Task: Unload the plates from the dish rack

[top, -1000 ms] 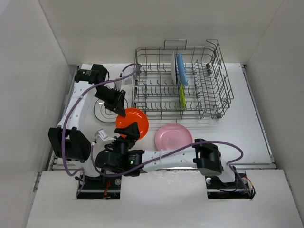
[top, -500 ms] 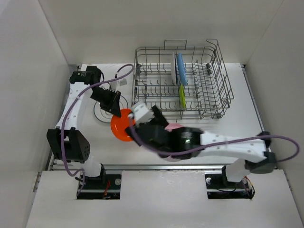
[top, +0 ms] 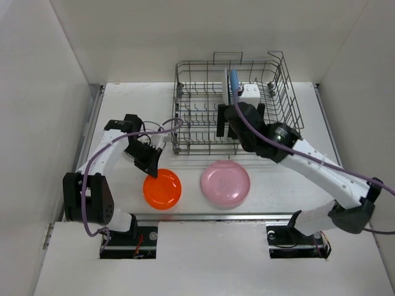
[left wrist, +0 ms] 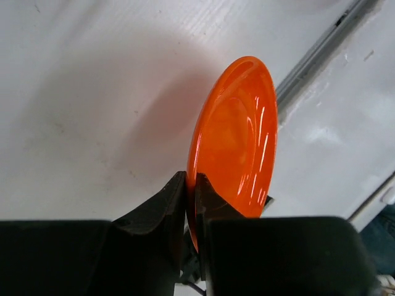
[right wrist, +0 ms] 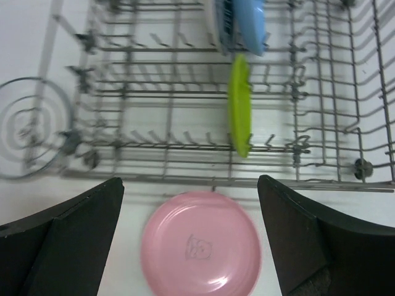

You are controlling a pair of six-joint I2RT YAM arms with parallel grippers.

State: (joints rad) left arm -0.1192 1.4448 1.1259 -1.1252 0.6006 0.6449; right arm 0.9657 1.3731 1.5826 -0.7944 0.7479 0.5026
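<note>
the grey wire rack (top: 203, 117) stood at the back of the table (top: 308, 169), with a blue plate (right wrist: 248, 24) and a lime plate (right wrist: 239, 111) upright between its tines. the right arm stretched over it, its gripper (right wrist: 190, 185) spread wide and empty. the left arm bent low, its gripper (left wrist: 190, 180) pinched on the rim of the glossy orange plate (left wrist: 237, 135). a round pink plate (top: 225, 182) lay flat in front of the rack.

The arms (top: 326, 174) have white shells, black joints and purple cables (top: 163, 125). The fingers (right wrist: 62, 240) are matte black wedges; a white block (top: 250, 94) sits behind the right jaws.
</note>
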